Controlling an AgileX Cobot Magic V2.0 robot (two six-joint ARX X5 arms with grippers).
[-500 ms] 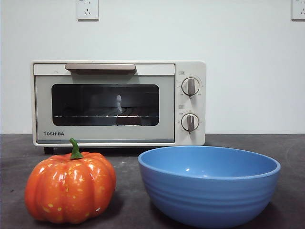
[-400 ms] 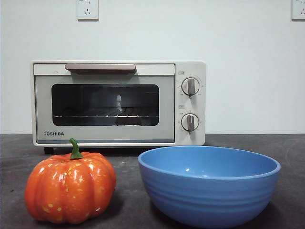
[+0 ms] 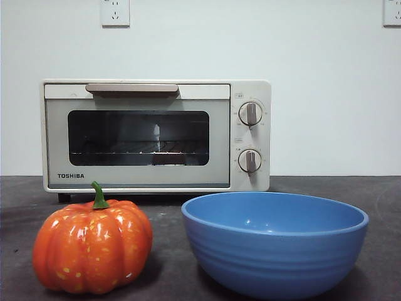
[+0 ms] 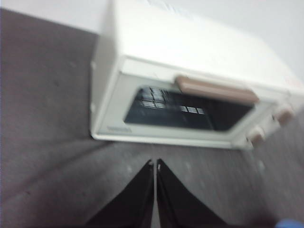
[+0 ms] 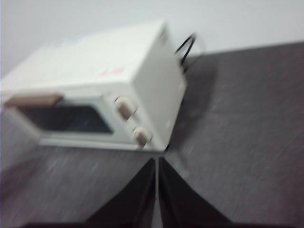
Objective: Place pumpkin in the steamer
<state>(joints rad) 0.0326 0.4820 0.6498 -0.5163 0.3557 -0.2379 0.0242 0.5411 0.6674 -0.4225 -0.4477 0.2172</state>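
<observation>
pumpkin (image 3: 92,246): glossy orange skin with highlights, looks like plastic, matt green stem. steamer (image 3: 156,135): smooth cream-white casing, satin finish; dark glass door window, reflective; thin metal wire rack behind it; brushed tan handle bar (image 3: 131,88) and knobs. blue bowl (image 3: 274,243): smooth, semi-gloss glaze, ribbed outside. table (image 3: 19,207): dark grey, matt, slightly grainy. Both grippers' jaws: matt black.

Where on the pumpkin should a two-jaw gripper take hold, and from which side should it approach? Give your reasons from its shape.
Probably from above, jaws closing across the pumpkin's round ribbed body, clear of its curved green stem. It sits upright on the table with open space overhead; the thin stem looks too slight and glossy for a sure grip.
</observation>
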